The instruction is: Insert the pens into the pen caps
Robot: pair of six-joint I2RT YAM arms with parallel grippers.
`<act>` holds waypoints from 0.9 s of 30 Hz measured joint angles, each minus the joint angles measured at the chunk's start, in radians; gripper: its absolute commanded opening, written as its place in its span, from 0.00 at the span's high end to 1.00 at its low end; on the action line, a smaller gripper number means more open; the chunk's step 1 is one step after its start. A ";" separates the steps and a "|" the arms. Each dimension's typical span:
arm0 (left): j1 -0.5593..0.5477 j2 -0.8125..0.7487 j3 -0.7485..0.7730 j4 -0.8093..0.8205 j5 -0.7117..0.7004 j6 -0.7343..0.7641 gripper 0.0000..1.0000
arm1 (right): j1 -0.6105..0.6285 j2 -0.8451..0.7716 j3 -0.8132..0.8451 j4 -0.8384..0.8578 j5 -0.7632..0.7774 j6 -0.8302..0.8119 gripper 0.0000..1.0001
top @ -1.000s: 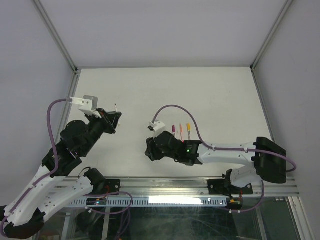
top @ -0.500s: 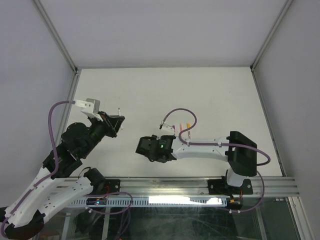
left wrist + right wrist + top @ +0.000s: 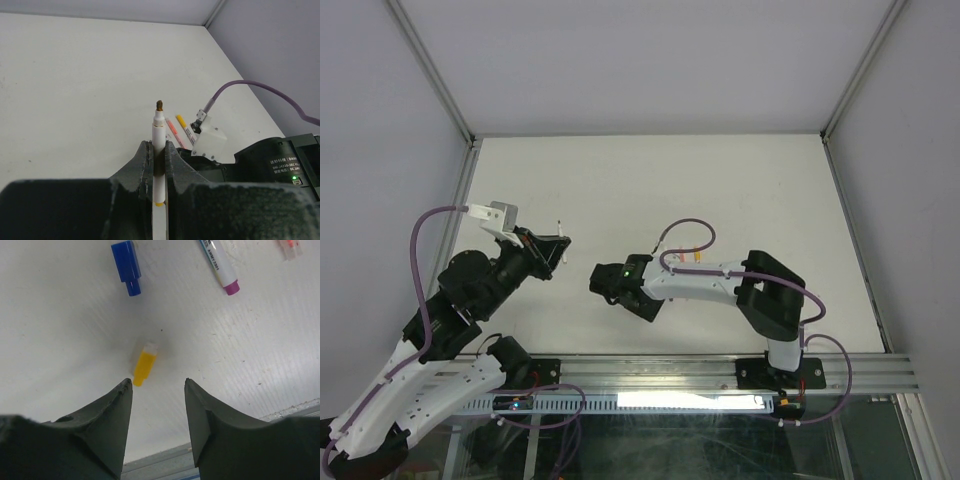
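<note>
- The pens are in two places: one white-barrelled pen (image 3: 159,131) stands upright in the left gripper (image 3: 159,150), dark tip upward. The others lie on the table (image 3: 75,75) by the right arm. We see a red-pink pen (image 3: 172,131) and a yellow-ended pen (image 3: 181,122) side by side, and a purple-ended pen (image 3: 220,262) in the right wrist view
- The left gripper's jaws are pressed tight on that barrel, well below the tip, with a yellow mark showing lower down between the fingers
- The right gripper (image 3: 157,385) hangs low over the table, jaws partly apart and holding nothing. A yellow cap (image 3: 144,364) lies flat just ahead of the gap, a little left of its middle, and a blue cap (image 3: 128,265) lies well apart beyond it
- We judge the step in hand to be picking up the yellow cap, so capping has yet to begin
- The cap is off-centre, so one finger may meet it first and flick it away (it is tiny and light)
- A pinch across the cap's mouth would block the pen's entry
- The pen sticks far out of its grip, so a sideways push at insertion could tilt it or make it slip
- The two arms work near each other, so a careless approach risks a knock
</note>
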 measured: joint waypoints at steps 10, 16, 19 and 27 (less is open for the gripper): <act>0.000 0.000 0.000 -0.003 -0.002 0.001 1.00 | -0.039 0.000 -0.007 0.064 -0.048 0.003 0.55; 0.000 0.000 0.000 -0.014 -0.006 0.002 1.00 | -0.075 0.008 -0.035 0.095 -0.078 0.015 0.58; 0.000 0.000 0.000 -0.023 -0.008 0.002 1.00 | -0.083 0.020 -0.035 0.101 -0.087 0.016 0.61; 0.000 0.000 0.000 -0.026 -0.010 0.006 1.00 | -0.085 0.055 -0.020 0.098 -0.102 0.013 0.73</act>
